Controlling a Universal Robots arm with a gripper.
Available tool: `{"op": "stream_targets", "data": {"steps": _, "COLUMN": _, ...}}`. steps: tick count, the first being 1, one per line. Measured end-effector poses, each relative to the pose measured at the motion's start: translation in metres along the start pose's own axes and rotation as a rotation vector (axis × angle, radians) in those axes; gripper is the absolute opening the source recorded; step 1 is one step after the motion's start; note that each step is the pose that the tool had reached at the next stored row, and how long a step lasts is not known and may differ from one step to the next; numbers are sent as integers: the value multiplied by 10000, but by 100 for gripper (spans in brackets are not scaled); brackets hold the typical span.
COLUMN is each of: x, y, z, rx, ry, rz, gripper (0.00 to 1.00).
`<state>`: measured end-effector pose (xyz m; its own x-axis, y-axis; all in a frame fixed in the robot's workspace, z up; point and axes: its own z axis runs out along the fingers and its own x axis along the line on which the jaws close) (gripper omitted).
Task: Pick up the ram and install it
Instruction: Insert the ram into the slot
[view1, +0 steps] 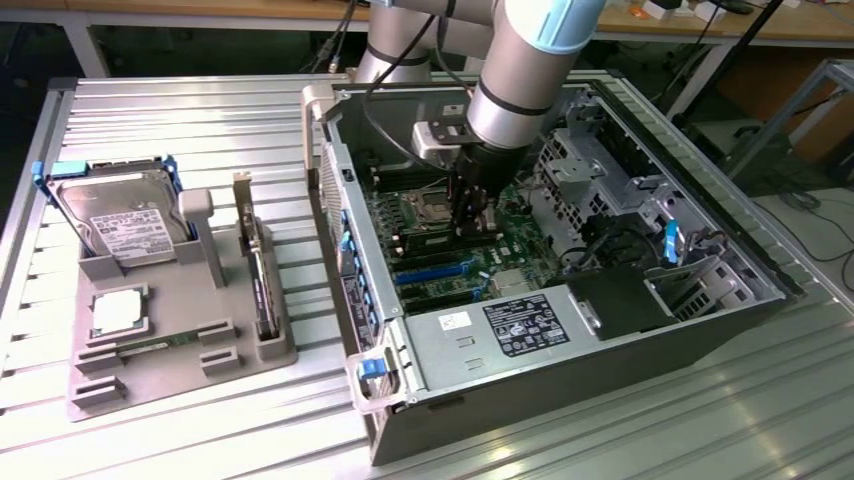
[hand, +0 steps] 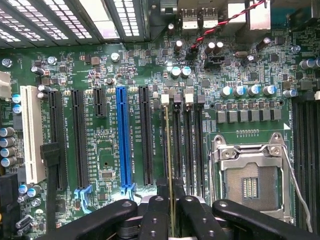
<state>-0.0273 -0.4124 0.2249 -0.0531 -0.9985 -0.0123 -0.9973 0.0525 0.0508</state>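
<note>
**Ram held edge-on over the memory slots**

The black end effector (hand: 170, 212) is pinched on the ram (hand: 169, 150), a thin greenish circuit-board stick seen edge-on. The stick is held above the row of dark memory slots (hand: 184, 145) on the green motherboard (hand: 100, 65). Whether its lower edge is touching a slot cannot be told.

For this step to be done well, the stick is best kept upright and parallel to the chosen slot, with the end latches open. It should then be pressed straight down with even force at both ends, so that nothing is bent.

Beside the slots lies the silver-framed processor socket (hand: 248, 182), and on their other side a long blue expansion slot (hand: 125, 140). The white lettering printed along the slots cannot be read.

The open grey computer case (view1: 587, 330) lies toward the ribbed metal tabletop's (view1: 174, 110) edge at the exterior view's right. A black-and-white label (view1: 531, 322) on its power supply is illegible, as is the one on the hard drive (view1: 123, 228) near the opposite edge.
</note>
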Motion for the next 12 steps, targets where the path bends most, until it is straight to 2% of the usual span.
{"op": "stream_targets", "data": {"steps": 4, "x": -16, "y": 0, "z": 3, "rx": 3, "ry": -7, "rz": 0, "gripper": 15}}
{"op": "stream_targets", "data": {"steps": 8, "x": -18, "y": 6, "z": -112, "rx": 3, "ry": -7, "rz": 1, "gripper": 15}}
{"op": "stream_targets", "data": {"steps": 12, "x": -18, "y": 6, "z": -121, "rx": 3, "ry": -7, "rz": 0, "gripper": 15}}
